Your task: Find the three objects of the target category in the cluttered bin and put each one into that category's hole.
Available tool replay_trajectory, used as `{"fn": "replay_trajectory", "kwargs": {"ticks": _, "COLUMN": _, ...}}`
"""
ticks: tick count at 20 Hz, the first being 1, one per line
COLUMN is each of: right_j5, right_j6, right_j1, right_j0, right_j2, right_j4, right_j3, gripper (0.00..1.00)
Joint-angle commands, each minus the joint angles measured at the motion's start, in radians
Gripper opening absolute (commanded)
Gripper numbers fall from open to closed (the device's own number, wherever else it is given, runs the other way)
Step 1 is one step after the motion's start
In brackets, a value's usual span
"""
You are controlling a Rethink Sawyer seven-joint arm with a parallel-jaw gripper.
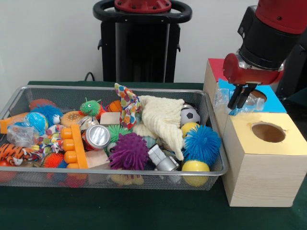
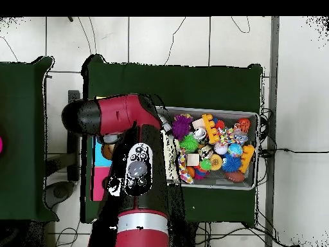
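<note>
My gripper [image 1: 241, 101] hangs over the blue-topped box [image 1: 273, 100], just left of its hole [image 1: 259, 95]. Its fingers stand close together, shut on a crumpled piece of clear plastic [image 1: 222, 99] that bulges out to their left over the box's edge. To the left, the wire bin [image 1: 214, 143] is packed with toys. In the overhead view the arm [image 2: 132, 161] covers the gripper and most of the boxes; only a strip of the blue box [image 2: 99, 152] shows.
A yellow-topped box [image 1: 261, 165] with a round hole [image 1: 268, 132] stands in front, a red-topped box [image 1: 215, 68] behind. The bin holds a purple spiky ball [image 1: 128, 151], blue spiky ball [image 1: 201, 143], cream cloth [image 1: 160, 122], soda can [image 1: 97, 136], soccer ball [image 1: 190, 115] and orange brick [image 1: 75, 146].
</note>
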Motion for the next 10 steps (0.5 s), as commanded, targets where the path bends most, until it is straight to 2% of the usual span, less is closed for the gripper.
{"fn": "replay_trajectory", "kwargs": {"ticks": 1, "right_j5": 0.083, "right_j6": 0.257, "right_j1": 0.083, "right_j0": -0.001, "right_j2": 0.033, "right_j4": 0.079, "right_j3": 0.060, "gripper": 0.00}}
{"fn": "replay_trajectory", "kwargs": {"ticks": 5, "right_j5": 0.101, "right_j6": 0.234, "right_j1": 0.054, "right_j0": -0.004, "right_j2": 0.037, "right_j4": 0.105, "right_j3": 0.096, "gripper": 0.00}}
{"fn": "replay_trajectory", "kwargs": {"ticks": 10, "right_j5": 0.171, "right_j6": 0.244, "right_j1": 0.077, "right_j0": 0.002, "right_j2": 0.032, "right_j4": 0.130, "right_j3": 0.088, "gripper": 0.00}}
